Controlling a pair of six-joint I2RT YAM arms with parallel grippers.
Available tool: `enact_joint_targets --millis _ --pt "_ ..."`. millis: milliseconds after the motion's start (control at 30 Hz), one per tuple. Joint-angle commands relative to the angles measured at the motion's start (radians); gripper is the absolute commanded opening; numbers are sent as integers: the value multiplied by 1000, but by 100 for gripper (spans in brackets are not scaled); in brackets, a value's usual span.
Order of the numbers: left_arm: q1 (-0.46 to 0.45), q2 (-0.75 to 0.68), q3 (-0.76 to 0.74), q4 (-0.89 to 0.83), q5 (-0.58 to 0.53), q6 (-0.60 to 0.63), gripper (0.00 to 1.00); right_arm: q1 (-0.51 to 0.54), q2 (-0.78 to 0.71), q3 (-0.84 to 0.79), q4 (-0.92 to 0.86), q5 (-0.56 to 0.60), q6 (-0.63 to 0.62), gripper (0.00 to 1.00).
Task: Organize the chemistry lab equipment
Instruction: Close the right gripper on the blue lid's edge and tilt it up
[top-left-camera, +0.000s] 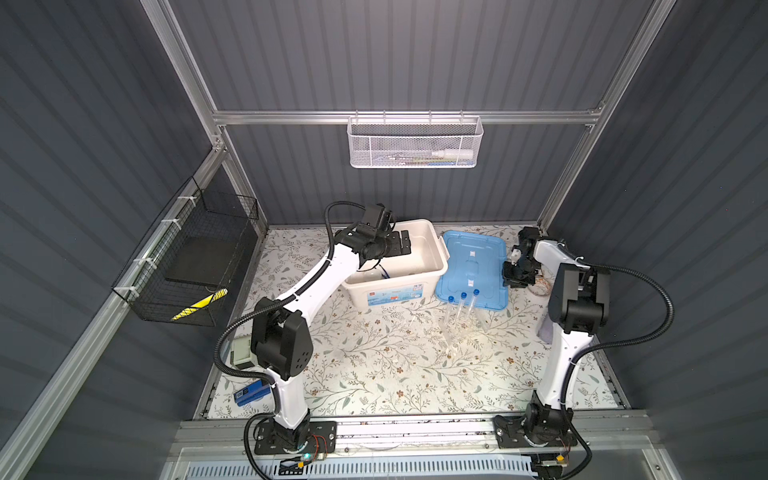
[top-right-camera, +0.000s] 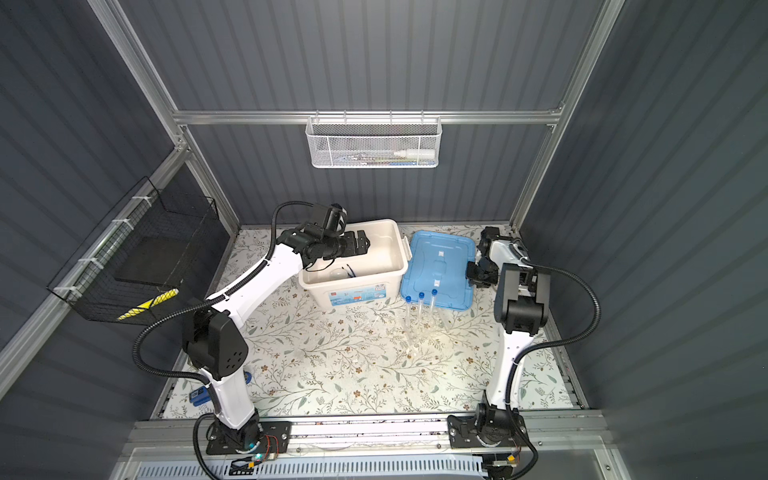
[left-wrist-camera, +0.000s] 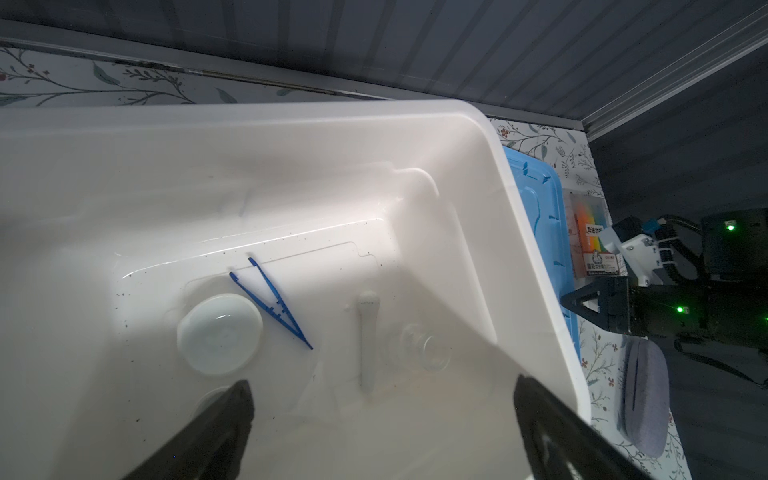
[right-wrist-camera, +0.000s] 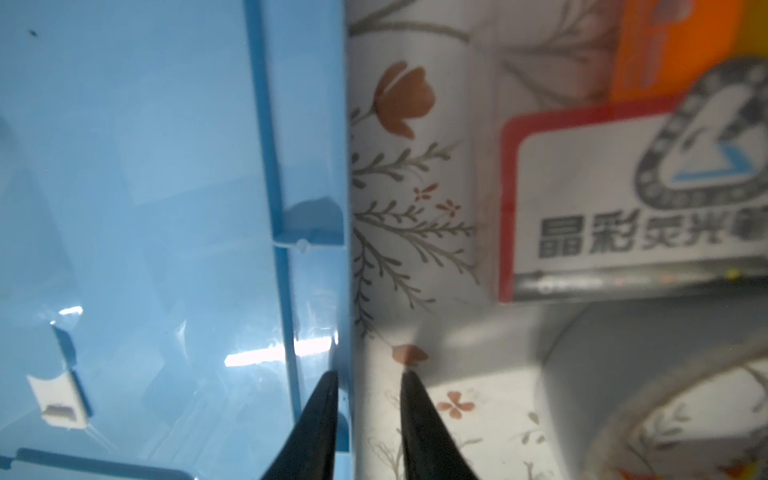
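My left gripper (left-wrist-camera: 382, 382) hangs wide open over the white plastic box (left-wrist-camera: 291, 112) holding the dark blue tweezers (left-wrist-camera: 270, 303). My right gripper (right-wrist-camera: 369, 374), barely open and empty, sits at the light blue plastic lid (right-wrist-camera: 124, 166). The clear blue-capped test tubes (top-left-camera: 462, 307) stand outside by the lid; I think I should fetch them later

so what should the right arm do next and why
Probably close the right gripper on the blue lid: its jaws stand slightly apart at the lid's rim, gripping nothing, and the blue-capped test tubes are not yet in the white bin.
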Motion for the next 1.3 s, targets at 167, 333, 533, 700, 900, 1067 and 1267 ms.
enact_joint_targets --millis 167,333,533,700,900,1067,1267 --pt "-4 -55 -16 -26 -33 25 100 26 46 38 -80 78 -9 19" --pt "-4 -52 -9 -29 -37 26 100 26 42 32 -66 82 -2 10" --pt "-4 -49 0 -36 -41 28 100 18 19 18 -44 29 6 0" --pt "-4 -48 18 -37 -45 34 100 6 -45 9 -30 -4 19 0" --pt "-4 -27 54 -35 -25 39 100 -26 -133 10 -32 -43 52 0" --pt "-4 7 100 -29 5 37 100 -45 -190 24 -55 -60 67 0" --pt "-4 54 158 2 68 26 100 -65 -259 54 -79 -80 94 0"
